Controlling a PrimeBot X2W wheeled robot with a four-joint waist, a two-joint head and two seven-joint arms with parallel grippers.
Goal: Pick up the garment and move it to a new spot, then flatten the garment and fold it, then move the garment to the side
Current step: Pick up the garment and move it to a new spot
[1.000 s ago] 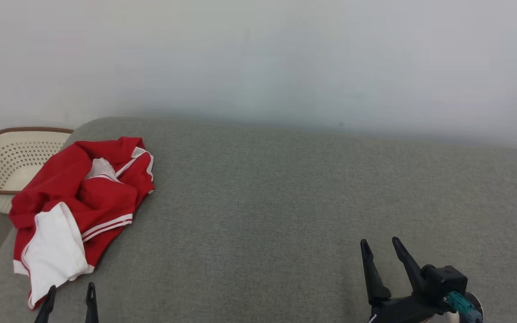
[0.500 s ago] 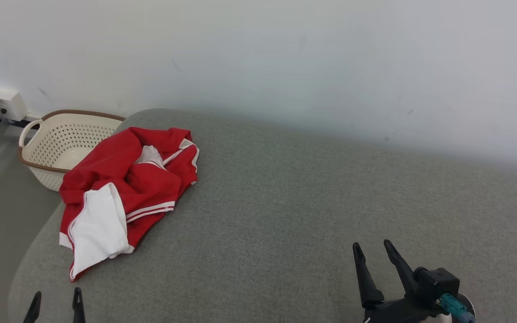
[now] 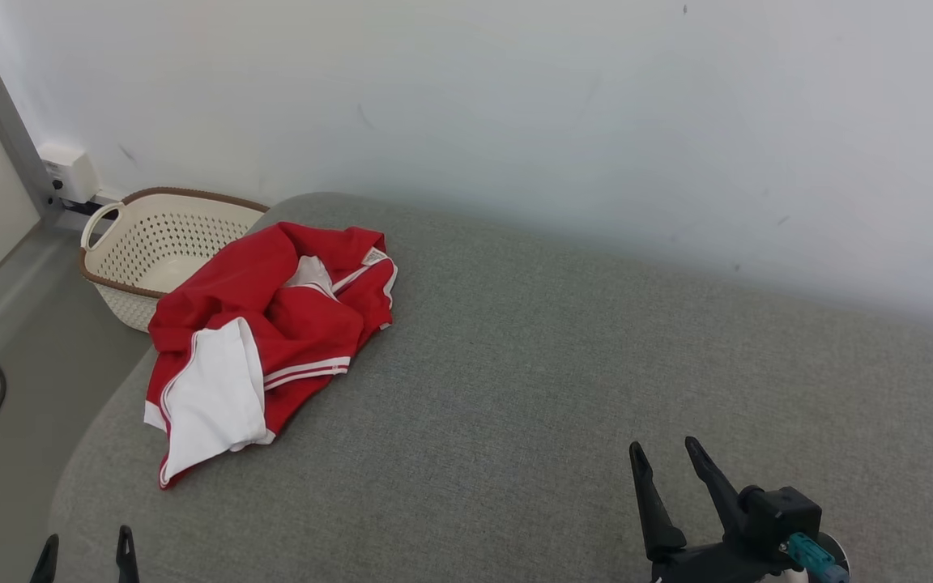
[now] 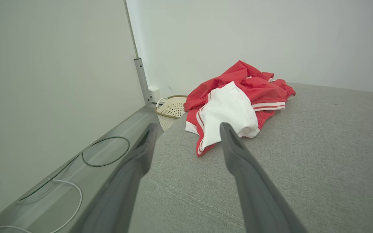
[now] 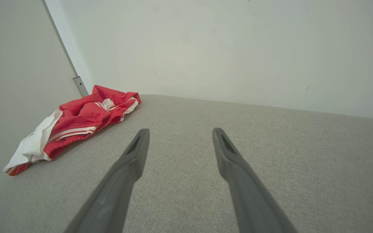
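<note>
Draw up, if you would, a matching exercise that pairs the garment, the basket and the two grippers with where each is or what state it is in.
Column one:
1. garment
2. basket
3. left gripper
4. right gripper

Column two:
A. on the floor, past the left end of the grey cushion
B. open, at the head view's lower right, over bare cushion
C. crumpled in a heap on the cushion's left end
D. open, at the head view's lower left, by the cushion's near corner

Pairs: 1-C, 2-A, 3-D, 4-B
</note>
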